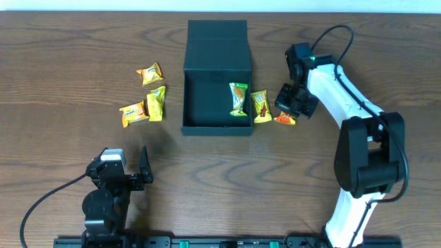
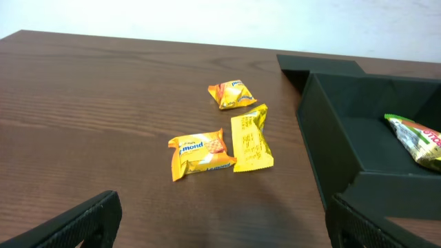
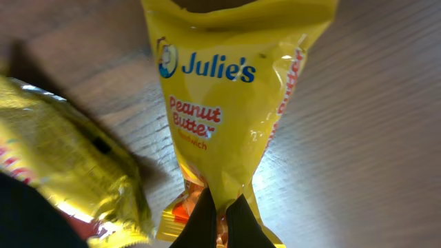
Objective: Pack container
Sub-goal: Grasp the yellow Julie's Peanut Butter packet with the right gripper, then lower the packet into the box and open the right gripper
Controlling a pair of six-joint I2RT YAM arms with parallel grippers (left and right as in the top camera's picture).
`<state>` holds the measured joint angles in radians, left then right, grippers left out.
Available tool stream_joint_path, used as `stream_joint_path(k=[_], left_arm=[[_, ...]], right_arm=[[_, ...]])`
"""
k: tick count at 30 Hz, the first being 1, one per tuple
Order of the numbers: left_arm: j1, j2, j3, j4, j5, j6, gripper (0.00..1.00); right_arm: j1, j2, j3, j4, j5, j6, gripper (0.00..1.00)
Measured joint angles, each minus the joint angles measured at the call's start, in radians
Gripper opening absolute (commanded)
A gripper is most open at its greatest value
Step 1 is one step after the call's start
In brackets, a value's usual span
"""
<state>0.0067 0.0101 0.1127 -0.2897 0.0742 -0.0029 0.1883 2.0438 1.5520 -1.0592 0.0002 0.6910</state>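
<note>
Overhead: container (image 1: 207, 96) sits mid-counter, lid open toward the far edge, green packet (image 1: 238, 99) inside.
Left wrist: left end effector (image 2: 220, 227) fingers apart, empty.
Right wrist: right end effector (image 3: 213, 224) clamped on Julie's packet (image 3: 220, 89) end crimp.

1. Dark square container (image 1: 216, 52): one.
2. Green packet (image 1: 238, 98): one, inside the container.
3. Yellow-and-orange packet (image 1: 149, 73) (image 1: 157, 103) (image 1: 133, 114) (image 1: 260, 107) (image 1: 284, 119): five, three to the left of the container and two to the right.
4. Pincers: two, the left pincer (image 1: 129, 160) and the right pincer (image 3: 219, 220).
5. Packets all together: six.
</note>
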Motion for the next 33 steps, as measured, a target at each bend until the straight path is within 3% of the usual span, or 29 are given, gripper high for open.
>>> stream_joint_path(k=[10, 19, 33], left_arm=[[0.000, 0.000, 0.000, 0.000, 0.000, 0.000, 0.96], [0.000, 0.000, 0.000, 0.000, 0.000, 0.000, 0.95], [0.000, 0.000, 0.000, 0.000, 0.000, 0.000, 0.96]], right_arm=[[0.196, -0.124, 0.311, -0.025, 0.035, -0.085, 0.01], [0.397, -0.090, 0.319, -0.004, -0.073, -0.151, 0.02], [0.415, 0.108, 0.309, -0.030, -0.071, -0.170, 0.01]])
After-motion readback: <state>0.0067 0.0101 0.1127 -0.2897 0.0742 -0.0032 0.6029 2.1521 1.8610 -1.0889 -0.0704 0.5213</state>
